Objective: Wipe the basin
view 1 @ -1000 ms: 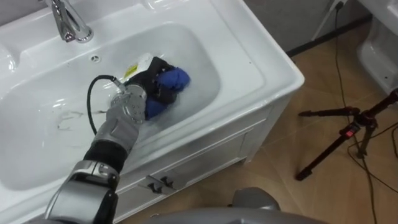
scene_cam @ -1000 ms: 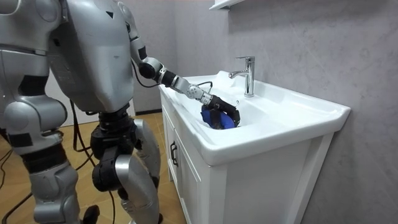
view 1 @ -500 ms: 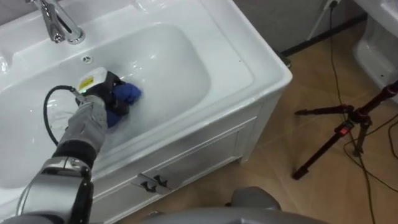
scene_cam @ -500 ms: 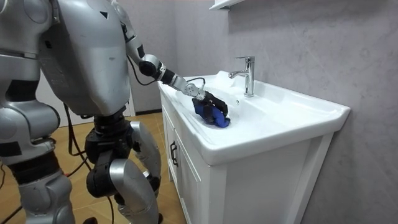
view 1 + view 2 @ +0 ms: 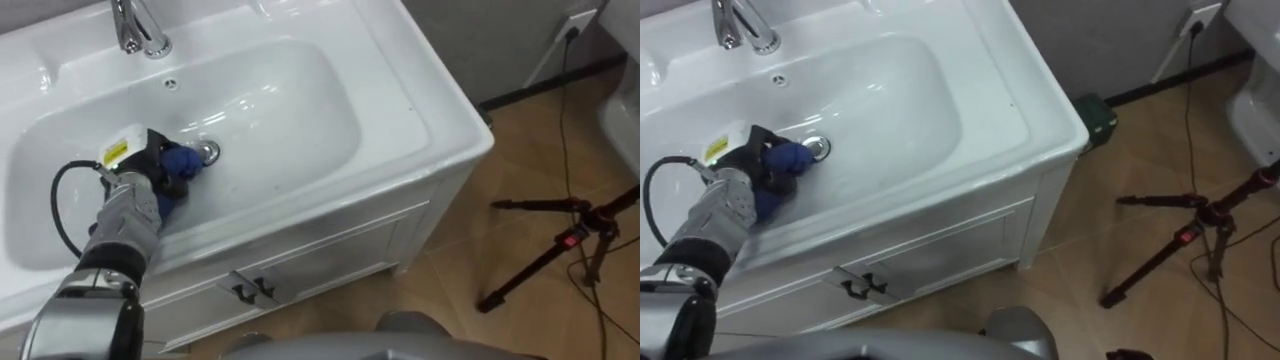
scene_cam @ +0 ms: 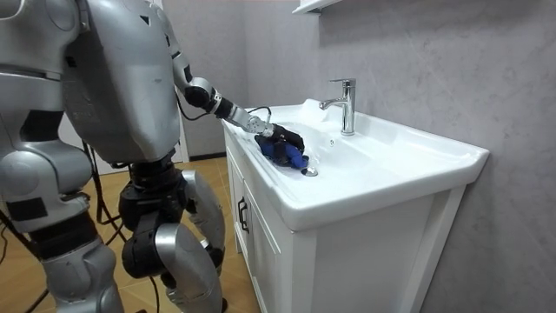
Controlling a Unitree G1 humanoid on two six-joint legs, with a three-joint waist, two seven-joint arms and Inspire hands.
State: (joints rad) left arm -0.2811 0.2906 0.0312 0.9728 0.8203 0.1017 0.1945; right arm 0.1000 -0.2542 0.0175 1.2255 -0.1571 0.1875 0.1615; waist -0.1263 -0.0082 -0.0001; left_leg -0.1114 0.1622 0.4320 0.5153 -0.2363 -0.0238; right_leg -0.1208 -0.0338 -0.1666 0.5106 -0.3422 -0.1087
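The white basin (image 5: 290,110) is set in a white vanity top. My left hand (image 5: 133,195) reaches in from the lower left and rests on the bowl's left part, its dark fingers curled round a bunched blue cloth (image 5: 181,165). The cloth lies against the basin floor just left of the metal drain (image 5: 208,152). From the room view the hand (image 6: 271,135) and cloth (image 6: 287,155) sit low in the bowl near its front wall. The robot stands at the vanity's front, leaning its arm in.
A chrome tap (image 5: 135,25) stands at the basin's back rim, with an overflow hole (image 5: 171,85) below it. Under the front edge are drawer handles (image 5: 250,290). A black tripod (image 5: 560,240) and cables lie on the wooden floor to the right.
My left hand has dragged the blue cloth leftwards across the bowl, from its middle past the drain, which now shows. The head camera has shifted too.
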